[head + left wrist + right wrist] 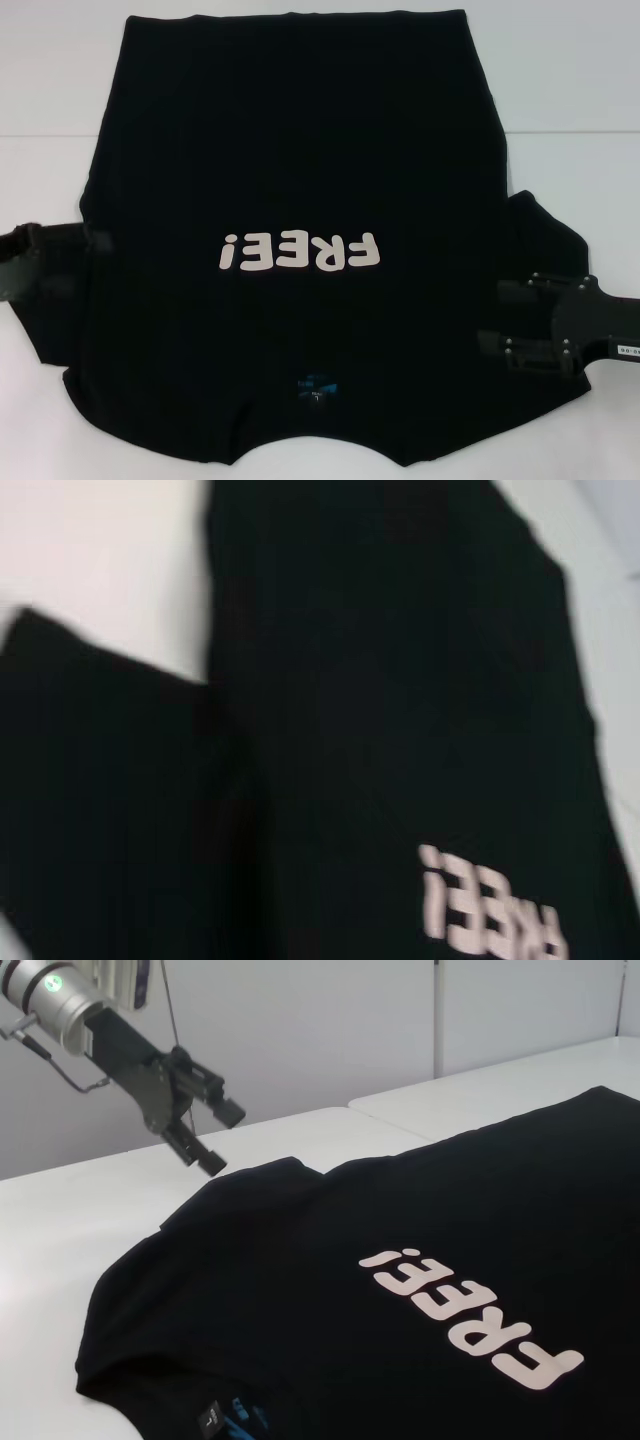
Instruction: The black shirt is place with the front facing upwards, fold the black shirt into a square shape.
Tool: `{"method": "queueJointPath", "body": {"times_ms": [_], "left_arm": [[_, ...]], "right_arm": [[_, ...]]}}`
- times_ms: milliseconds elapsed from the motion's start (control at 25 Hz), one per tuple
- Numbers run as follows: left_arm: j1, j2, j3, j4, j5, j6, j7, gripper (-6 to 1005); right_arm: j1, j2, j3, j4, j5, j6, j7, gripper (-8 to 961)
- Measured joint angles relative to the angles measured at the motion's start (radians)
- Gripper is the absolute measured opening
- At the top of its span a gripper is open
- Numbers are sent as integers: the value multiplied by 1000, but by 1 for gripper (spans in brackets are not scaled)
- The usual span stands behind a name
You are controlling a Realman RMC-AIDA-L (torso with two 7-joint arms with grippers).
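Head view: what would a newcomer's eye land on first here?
The black shirt fills most of the white table, lying flat and front up with its collar toward the robot. Its cream FREE! lettering stands out mid-chest. The left end effector hovers open above the left sleeve, and the right end effector sits over the right sleeve.

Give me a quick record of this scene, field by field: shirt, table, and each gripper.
shirt: black shirt spread flat, front up, cream FREE! lettering showing, collar nearest the robot
fold state: no fold made yet
surface: white table
left gripper: open, above the shirt's left sleeve
right gripper: open, over the right sleeve
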Motion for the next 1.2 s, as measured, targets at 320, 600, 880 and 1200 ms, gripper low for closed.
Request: {"method": "queueJointPath", "body": {"times_ms": [320,600,880,1200], "left_arm": [[-1,26,-81,14,121,-35,-43,948],[7,32,-117,12,187,-93,-64,948],[10,27,-117,-33,186,-157,-59,948],[10,20,-118,-52,184,-176,-65,948]], "right_arm": [[2,0,-3,0,0,2,9,777],[2,2,-3,2,-1,3,9,776],[2,0,-7,3,-3,3,19,776],[2,1,-15,3,-3,3,21,776]]}}
